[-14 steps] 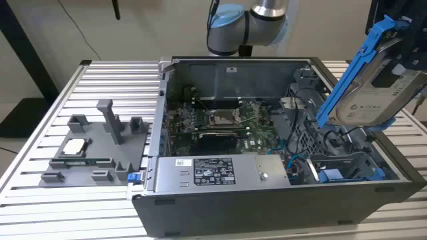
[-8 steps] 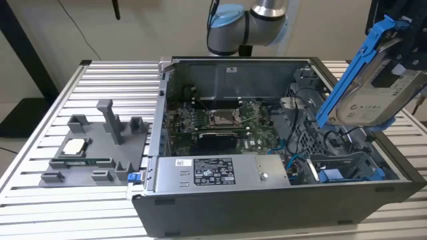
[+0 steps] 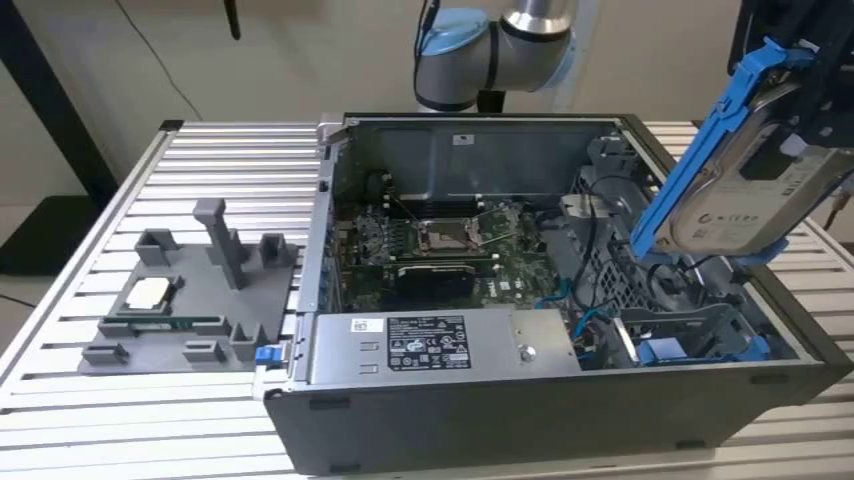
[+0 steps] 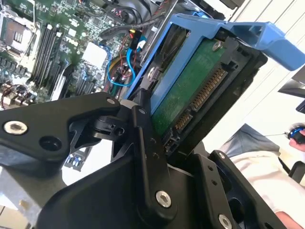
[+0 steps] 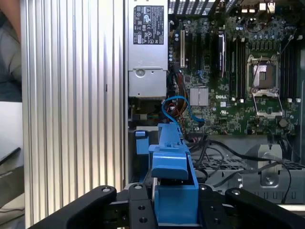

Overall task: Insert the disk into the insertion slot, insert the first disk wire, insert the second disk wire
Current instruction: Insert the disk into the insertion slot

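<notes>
One disk (image 3: 734, 215) is hanging in your claw (image 5: 174, 210), which is clamping it across its thickness by its flat faces. It is riding tilted, clear above the open computer case (image 3: 534, 430), toward the table's (image 3: 214, 140) edge at the exterior view's right, and is touching nothing else. One insertion slot (image 3: 674, 340) is lying below it at that same end of the case, blue rails showing, nothing seated in it.

You are handling a stiff metal block, judged dense for its size and sensitive to knocks. Its green circuit board (image 4: 186, 86) and connector row (image 4: 205, 93) are lying exposed, and the fingers (image 4: 143, 143) are sitting on the disk's flat faces, not on the plastic frame. That frame is judged smooth and slightly springy.

Counting the rest: one power-supply box (image 3: 427, 345), one fixture plate (image 3: 174, 330) near the table's opposite edge, and one looping blue cable (image 5: 176, 98) beside the motherboard. Further wires are lying there too.
</notes>
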Robot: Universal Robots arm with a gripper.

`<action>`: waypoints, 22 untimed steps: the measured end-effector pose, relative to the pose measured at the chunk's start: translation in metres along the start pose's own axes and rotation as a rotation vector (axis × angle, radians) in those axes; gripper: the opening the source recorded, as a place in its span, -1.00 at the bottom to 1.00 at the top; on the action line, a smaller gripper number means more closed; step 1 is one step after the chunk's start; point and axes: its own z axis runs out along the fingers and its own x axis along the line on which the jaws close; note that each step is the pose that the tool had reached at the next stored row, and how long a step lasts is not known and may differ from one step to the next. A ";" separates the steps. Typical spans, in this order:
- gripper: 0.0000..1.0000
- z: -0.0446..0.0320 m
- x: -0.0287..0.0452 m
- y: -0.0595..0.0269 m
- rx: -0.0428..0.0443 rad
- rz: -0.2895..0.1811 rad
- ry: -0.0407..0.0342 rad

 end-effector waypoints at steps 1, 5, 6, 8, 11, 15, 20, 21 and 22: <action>-0.35 0.0010 0.0002 -0.0001 0.0000 0.000 -0.0002; -0.35 0.0046 0.0007 -0.0009 0.0002 0.000 0.0002; -0.35 0.0055 0.0008 -0.0011 0.0003 0.000 0.0002; -0.35 0.0070 0.0008 -0.0013 0.0006 0.000 0.0007; -0.35 0.0090 0.0009 -0.0017 0.0008 0.000 0.0010; -0.35 0.0109 0.0009 -0.0024 0.0008 0.000 0.0016; -0.35 0.0134 0.0009 -0.0034 0.0008 0.000 0.0018; -0.35 0.0141 0.0009 -0.0036 0.0008 0.000 0.0017; -0.35 0.0148 0.0009 -0.0039 0.0008 0.000 0.0018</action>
